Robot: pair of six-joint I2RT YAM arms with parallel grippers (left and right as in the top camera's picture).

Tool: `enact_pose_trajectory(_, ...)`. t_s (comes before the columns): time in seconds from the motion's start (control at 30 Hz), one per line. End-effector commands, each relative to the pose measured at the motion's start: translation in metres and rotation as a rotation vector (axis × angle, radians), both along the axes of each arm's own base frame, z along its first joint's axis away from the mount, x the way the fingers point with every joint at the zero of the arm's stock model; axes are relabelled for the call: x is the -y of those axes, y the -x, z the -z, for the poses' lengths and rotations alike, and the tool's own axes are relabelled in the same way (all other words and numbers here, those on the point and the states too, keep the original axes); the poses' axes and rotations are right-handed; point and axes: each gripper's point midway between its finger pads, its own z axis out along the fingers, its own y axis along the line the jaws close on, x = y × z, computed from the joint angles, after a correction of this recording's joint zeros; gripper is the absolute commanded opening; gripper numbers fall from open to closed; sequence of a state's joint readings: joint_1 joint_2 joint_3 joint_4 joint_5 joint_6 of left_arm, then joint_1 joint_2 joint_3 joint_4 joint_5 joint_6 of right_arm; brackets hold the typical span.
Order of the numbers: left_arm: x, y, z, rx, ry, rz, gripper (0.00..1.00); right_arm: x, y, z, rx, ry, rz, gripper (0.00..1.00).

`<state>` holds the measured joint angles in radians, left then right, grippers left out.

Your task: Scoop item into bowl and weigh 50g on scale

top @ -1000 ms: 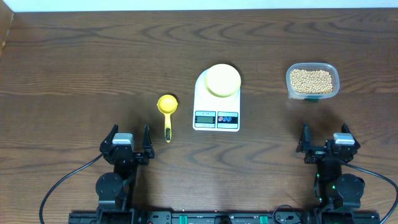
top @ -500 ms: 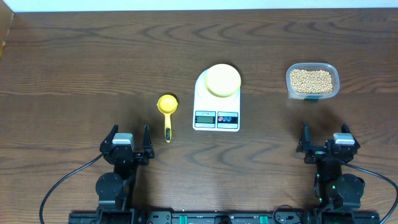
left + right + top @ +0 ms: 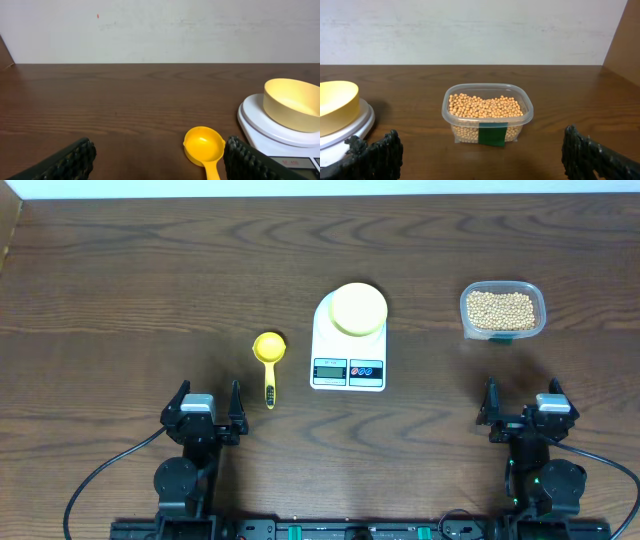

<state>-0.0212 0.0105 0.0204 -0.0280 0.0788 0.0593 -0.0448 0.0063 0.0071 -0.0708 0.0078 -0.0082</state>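
Yellow scoop (image 3: 268,348) should be grasped at the middle of its handle by the left gripper (image 3: 209,396), which, like the right gripper (image 3: 522,400), is wide open and empty

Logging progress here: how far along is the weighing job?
Done: the bowl sits on the scale, empty. In hand: nothing; left gripper and right gripper are open. Left: pick up the scoop, move beans from the tub into the bowl, weigh.
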Motion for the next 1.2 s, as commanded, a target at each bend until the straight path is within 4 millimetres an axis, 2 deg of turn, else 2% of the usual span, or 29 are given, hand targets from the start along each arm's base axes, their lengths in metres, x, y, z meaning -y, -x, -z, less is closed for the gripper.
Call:
enact_pose_trajectory(0.0, 0.0, 0.0, 0.015, -0.045, 0.02, 0.002, 0.84, 0.001, 0.0, 0.002, -0.008, 0.007, 0.001, 0.99)
enact_pose_trajectory(0.27, 0.001, 0.0, 0.014, -0.043, 0.075, -0.004, 0.84, 0.001, 0.0, 0.002, -0.008, 0.007, 0.001, 0.99)
enact_pose_trajectory(0.6, 0.0, 0.0, -0.014, 0.036, 0.081, -0.002, 0.84, 0.001, 0.0, 0.002, -0.008, 0.007, 0.001, 0.99)
enact_pose_trajectory(1.17, 0.0, 0.001, -0.027, 0.05, 0.081, -0.002, 0.84, 0.001, 0.0, 0.002, -0.008, 0.007, 0.001, 0.99)
